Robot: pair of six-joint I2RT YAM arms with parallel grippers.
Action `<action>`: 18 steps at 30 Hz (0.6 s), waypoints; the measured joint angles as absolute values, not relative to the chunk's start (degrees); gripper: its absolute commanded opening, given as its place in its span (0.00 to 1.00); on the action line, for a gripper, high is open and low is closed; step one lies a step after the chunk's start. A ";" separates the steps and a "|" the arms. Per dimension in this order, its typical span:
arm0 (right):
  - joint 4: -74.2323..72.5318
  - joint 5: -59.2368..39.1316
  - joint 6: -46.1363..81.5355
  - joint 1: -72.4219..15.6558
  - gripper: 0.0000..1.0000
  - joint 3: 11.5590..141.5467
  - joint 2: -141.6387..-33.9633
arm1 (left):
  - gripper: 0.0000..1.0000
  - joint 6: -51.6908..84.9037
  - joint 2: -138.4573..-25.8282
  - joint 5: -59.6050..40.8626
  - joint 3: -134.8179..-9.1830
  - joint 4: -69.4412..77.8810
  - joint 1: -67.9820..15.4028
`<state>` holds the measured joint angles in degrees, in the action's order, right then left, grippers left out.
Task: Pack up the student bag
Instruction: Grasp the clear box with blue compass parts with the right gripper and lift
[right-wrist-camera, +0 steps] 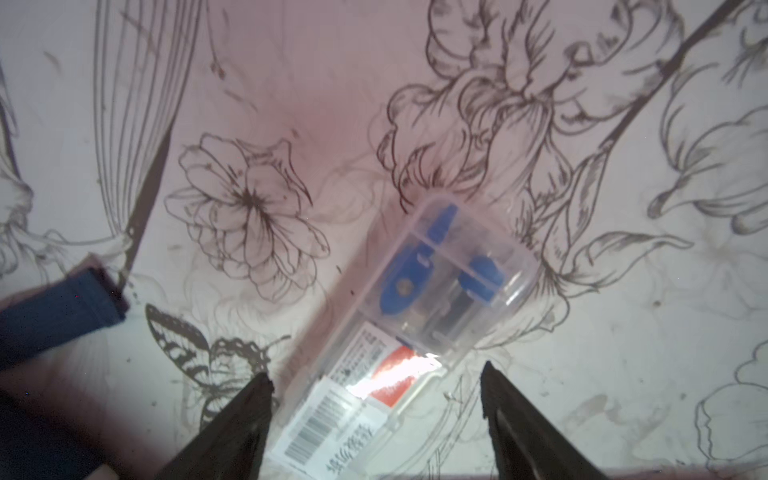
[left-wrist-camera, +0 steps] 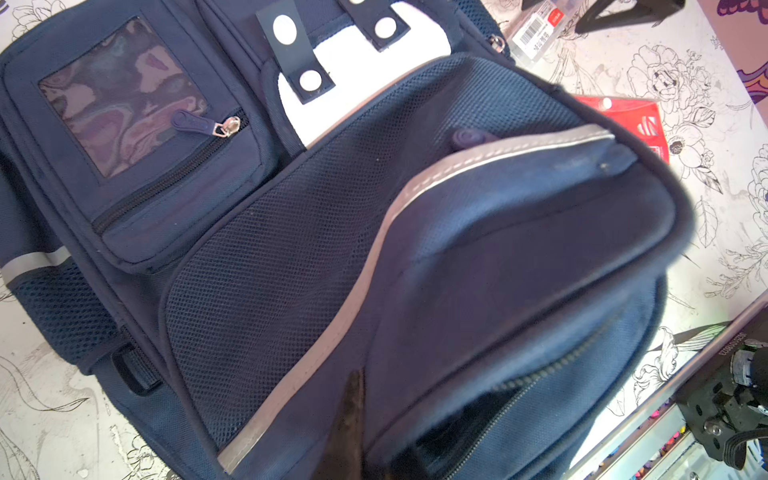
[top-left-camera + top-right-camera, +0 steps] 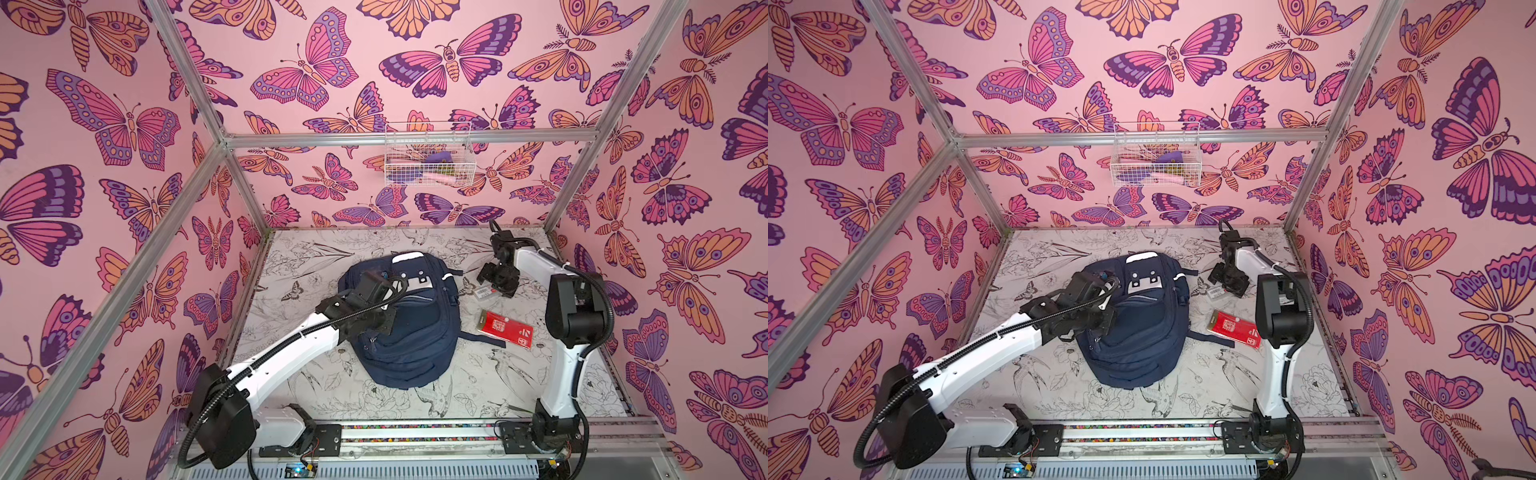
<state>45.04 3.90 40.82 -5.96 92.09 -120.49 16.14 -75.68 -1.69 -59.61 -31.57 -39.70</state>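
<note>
Floppy navy fabric student bag (image 3: 409, 332) lies central on the surface (image 3: 519, 386); I'd pinch its pocket rim, where my left fingers (image 2: 353, 415) sit closed. My right fingers (image 1: 523, 424) hang open over a clear plastic case (image 1: 436, 291) at the bag's two o'clock.

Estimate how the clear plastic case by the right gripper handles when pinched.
The clear plastic case looks like rigid moulded plastic: probably stiff, light. Glossy walls may slip between the fingers of the open right gripper. It lies flat on the table, so unlikely to roll; blue parts inside might shift.
</note>
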 measured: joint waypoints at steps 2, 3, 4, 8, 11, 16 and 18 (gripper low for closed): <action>46.85 5.48 41.60 -6.07 0.71 95.13 -122.67 | 0.00 16.14 -75.92 -1.74 -59.61 -31.51 -39.64; 47.40 5.98 42.00 -6.09 0.69 95.70 -123.15 | 0.00 16.16 -75.99 -1.74 -59.61 -31.51 -39.59; 47.86 6.44 42.22 -6.11 0.67 95.77 -123.44 | 0.00 16.14 -76.01 -1.78 -59.61 -31.51 -39.46; 50.04 7.68 43.13 -6.15 0.66 95.72 -123.66 | 0.00 16.16 -76.01 -2.17 -59.61 -31.48 -38.63; 50.76 8.03 43.46 -6.15 0.57 95.72 -123.68 | 0.00 16.19 -76.01 -2.55 -59.61 -31.48 -38.24; 50.19 7.99 43.68 -6.15 0.37 95.20 -123.68 | 0.00 16.16 -75.99 -3.07 -59.61 -31.46 -38.15; 49.89 8.16 43.51 -6.20 0.31 94.63 -122.87 | 0.00 16.16 -75.99 -3.07 -59.61 -31.46 -38.15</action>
<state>49.89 8.16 43.51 -6.20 94.63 -122.87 16.16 -75.99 -3.07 -59.61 -31.46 -38.15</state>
